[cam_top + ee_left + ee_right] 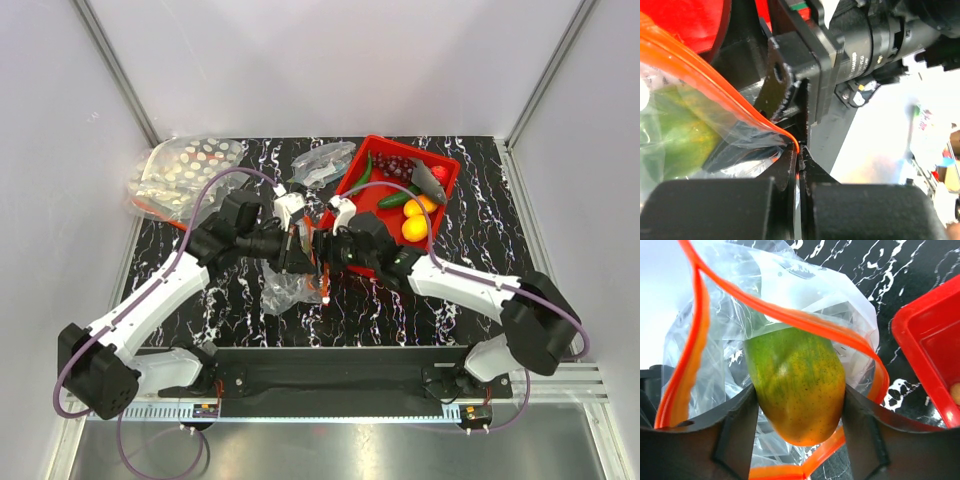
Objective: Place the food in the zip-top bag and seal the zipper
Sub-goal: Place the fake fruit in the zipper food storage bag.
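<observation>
Red tray (418,149), spotted clear bags (195,160), greyish bag (328,160), marbled table (480,230)

Green-orange mango (797,385) partway inside open clear bag (805,285); orange zipper (701,315) unsealed.

The left arm (150,300) and right arm (465,283) have white links, black joints, purple cables (205,187); fingers (735,435) seem matte black.

Robotics lab test cell, viewed from above. Plain white panel walls (330,60) set in silver aluminium frame struts (115,70) enclosed a black tabletop veined white like marble (480,230). A left robot arm (150,300) and a right robot arm (465,283), both white and black, were bolted to a black metal base plate (330,372) and trailed thin purple cables (237,170). A red plastic tray (420,150) held glossy plastic toy fruits and vegetables (413,228).
</observation>
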You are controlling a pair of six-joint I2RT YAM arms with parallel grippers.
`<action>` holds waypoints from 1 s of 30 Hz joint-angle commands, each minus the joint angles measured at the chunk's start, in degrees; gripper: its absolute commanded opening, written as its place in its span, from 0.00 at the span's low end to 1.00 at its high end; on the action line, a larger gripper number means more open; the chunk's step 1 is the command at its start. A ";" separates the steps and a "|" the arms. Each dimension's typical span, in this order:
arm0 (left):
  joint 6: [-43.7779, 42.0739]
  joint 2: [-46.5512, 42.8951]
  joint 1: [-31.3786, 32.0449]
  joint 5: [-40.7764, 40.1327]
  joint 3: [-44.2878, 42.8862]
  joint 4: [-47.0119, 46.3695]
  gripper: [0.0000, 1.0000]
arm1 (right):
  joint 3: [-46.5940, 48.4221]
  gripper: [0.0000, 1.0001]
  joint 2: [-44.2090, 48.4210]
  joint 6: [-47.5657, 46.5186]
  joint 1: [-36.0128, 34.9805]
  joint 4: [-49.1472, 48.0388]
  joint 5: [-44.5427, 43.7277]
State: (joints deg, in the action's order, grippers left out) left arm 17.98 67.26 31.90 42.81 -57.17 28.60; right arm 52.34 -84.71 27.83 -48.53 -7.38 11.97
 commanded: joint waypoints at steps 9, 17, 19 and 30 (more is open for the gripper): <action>-0.05 1.38 -2.19 -1.68 -1.63 -2.23 0.00 | -0.75 0.77 10.79 -2.96 -0.68 4.47 -7.74; 0.13 1.03 -3.07 -1.76 -1.54 -2.67 0.00 | -4.08 0.70 17.55 -1.65 -0.69 7.11 -16.16; 0.13 1.20 -3.07 -1.94 -1.63 -2.50 0.00 | -4.17 0.66 17.73 -1.64 -0.69 9.11 -18.02; -0.40 0.85 -3.42 -3.43 -2.86 -1.27 0.00 | 1.72 0.46 6.14 2.21 -0.77 17.04 -19.08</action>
State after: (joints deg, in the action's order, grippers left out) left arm 18.02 68.73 28.93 40.23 -57.30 27.77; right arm 51.48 -76.99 27.44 -48.88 7.57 -5.19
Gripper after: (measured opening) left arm 0.012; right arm 0.484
